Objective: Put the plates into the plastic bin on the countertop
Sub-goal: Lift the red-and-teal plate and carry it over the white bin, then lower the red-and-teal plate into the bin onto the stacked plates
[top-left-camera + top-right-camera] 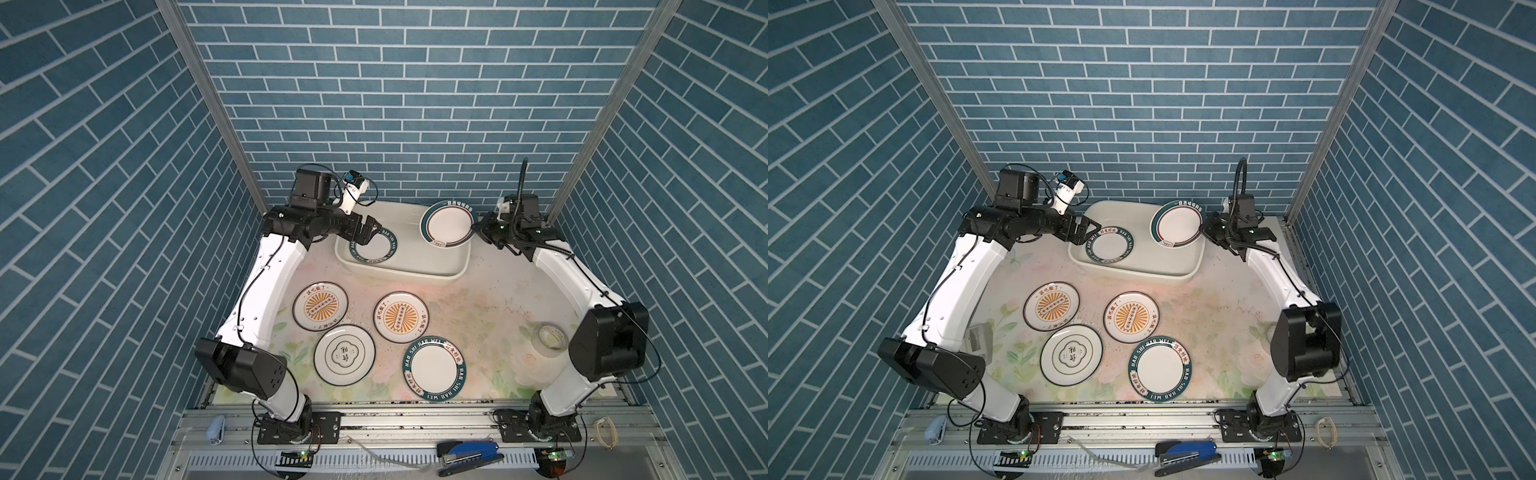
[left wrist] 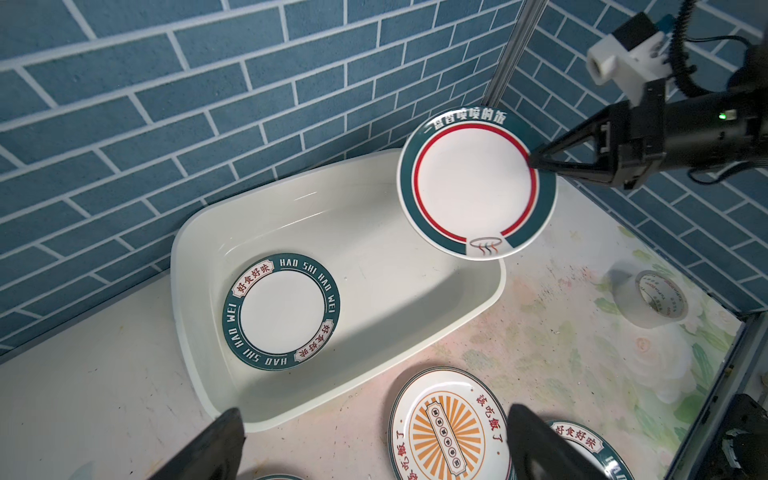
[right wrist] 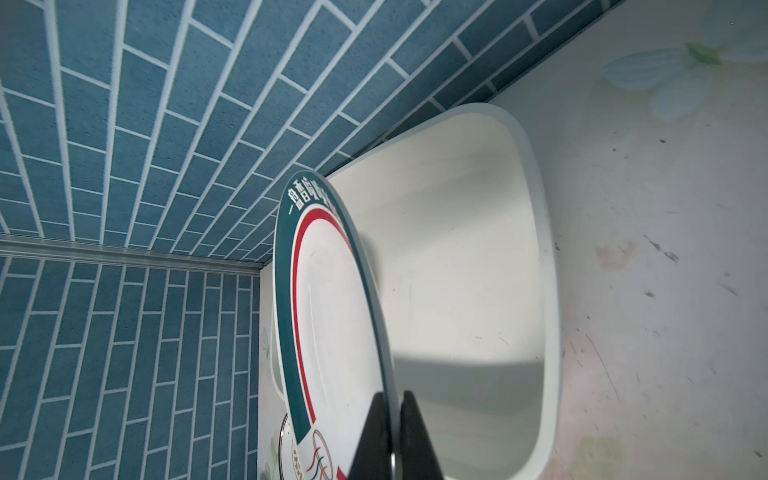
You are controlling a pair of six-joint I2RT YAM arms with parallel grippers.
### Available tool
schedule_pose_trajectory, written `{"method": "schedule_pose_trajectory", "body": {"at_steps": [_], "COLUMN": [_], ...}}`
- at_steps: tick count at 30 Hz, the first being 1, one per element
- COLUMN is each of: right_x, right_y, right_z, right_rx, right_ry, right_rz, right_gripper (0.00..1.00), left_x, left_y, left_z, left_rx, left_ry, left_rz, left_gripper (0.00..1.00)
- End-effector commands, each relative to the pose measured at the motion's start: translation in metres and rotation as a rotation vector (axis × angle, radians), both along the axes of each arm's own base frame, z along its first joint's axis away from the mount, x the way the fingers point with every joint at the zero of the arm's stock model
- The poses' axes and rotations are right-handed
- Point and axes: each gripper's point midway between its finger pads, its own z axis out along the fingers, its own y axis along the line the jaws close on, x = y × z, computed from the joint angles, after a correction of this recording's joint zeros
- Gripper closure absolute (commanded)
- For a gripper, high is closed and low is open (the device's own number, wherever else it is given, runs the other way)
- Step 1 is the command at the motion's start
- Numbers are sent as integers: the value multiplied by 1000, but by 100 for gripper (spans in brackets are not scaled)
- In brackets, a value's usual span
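The cream plastic bin (image 1: 403, 275) (image 1: 1133, 277) stands at the back of the countertop (image 1: 498, 299). A green-banded plate (image 1: 374, 249) (image 2: 282, 311) lies flat in its left half. My right gripper (image 1: 475, 226) (image 3: 392, 415) is shut on the rim of a green-and-red ringed plate (image 1: 448, 223) (image 2: 473, 187) (image 3: 332, 316), held tilted above the bin's right end. My left gripper (image 1: 372, 232) (image 2: 374, 411) hangs open and empty over the bin's left edge. Several plates lie on the countertop: two sunburst ones (image 1: 320, 306) (image 1: 400, 316), a clover one (image 1: 344, 353) and a green-banded one (image 1: 433, 368).
A clear tape roll (image 1: 549, 338) (image 2: 656, 297) sits on the right of the countertop beside the right arm's elbow. A blue stapler (image 1: 469, 455) lies on the front rail. Blue tiled walls close in behind and on both sides of the bin.
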Motion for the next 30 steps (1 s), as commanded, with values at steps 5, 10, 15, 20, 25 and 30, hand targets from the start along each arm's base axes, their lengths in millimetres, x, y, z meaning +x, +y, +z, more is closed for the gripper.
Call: {"method": "schedule_pose_trajectory", "body": {"at_steps": [5,10,15,20,25,30], "right_x": [41,58,72,75,76,75], "right_y": [68,101,138,170,188,202], "right_z": [10,-9,-40,-61,-78,-86], "right_rx": [43,47,44,31,32,19], "right_ry": [-88,-80,-63,-59,-42,-31], "right_rz": [171,232,283,320,330,351], "right_gripper": [100,100,100,100,100,100], "left_x": [-8,-17,-18,-18,-16,-17], "left_y": [3,5,5,3,2,1], "left_z": [-19,-23,-29,-29,-24,-19], "left_rx": [45,41,28,16,4,-10], "left_ry": [61,76,89,98,94,89], "left_rz": [-13,-12,1,-2,2,0], "left_gripper": [0,1,0,1,1,0]}}
